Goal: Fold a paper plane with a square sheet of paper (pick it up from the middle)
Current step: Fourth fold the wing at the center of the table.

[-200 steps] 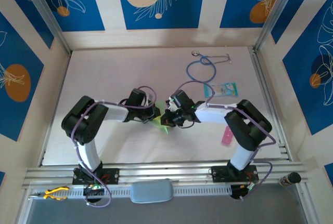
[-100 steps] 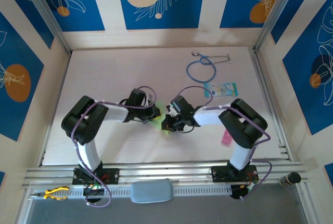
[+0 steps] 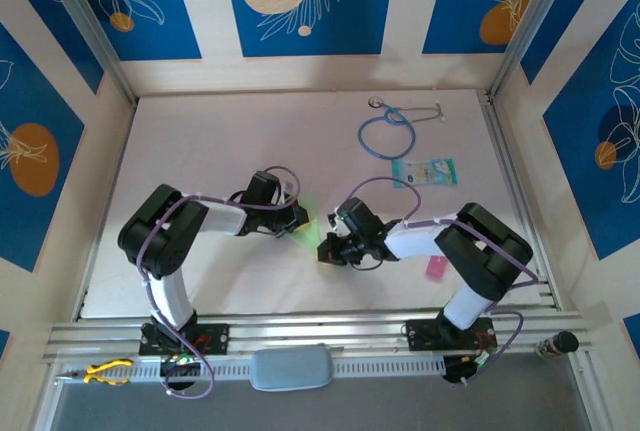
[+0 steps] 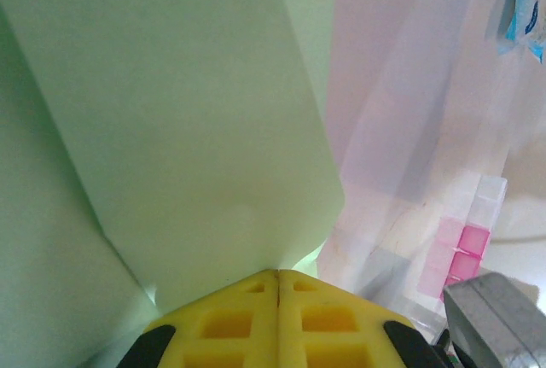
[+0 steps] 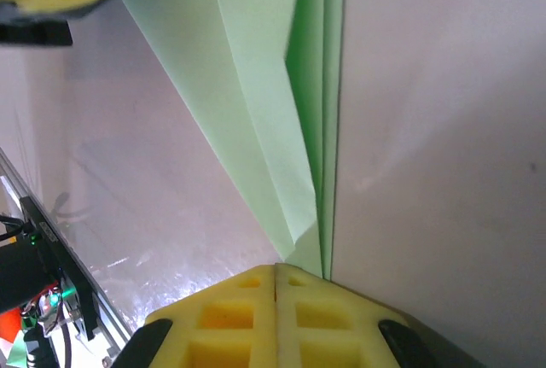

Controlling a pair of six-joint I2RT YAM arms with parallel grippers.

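The light-green square sheet of paper (image 3: 309, 234), creased into long narrow layers, hangs between my two grippers at the middle of the table. In the left wrist view a broad panel of the sheet (image 4: 179, 129) rises from my left gripper (image 4: 279, 276), whose yellow fingers are shut on its edge. The left gripper (image 3: 300, 220) sits at the paper's far-left side. My right gripper (image 3: 328, 249) is at its near end. Seen from the right wrist, the folded layers (image 5: 281, 129) taper down into the right gripper (image 5: 275, 269), which is shut on them.
A blue stethoscope (image 3: 388, 131) lies at the back right, with a teal-and-white card (image 3: 425, 172) just nearer. A small pink strip (image 3: 436, 267) lies beside the right arm's elbow. Yellow pliers (image 3: 105, 371) rest on the front rail at the left.
My right gripper has travelled along the paper toward the near edge, and its arm has swung lower and flatter. The left gripper has stayed put.
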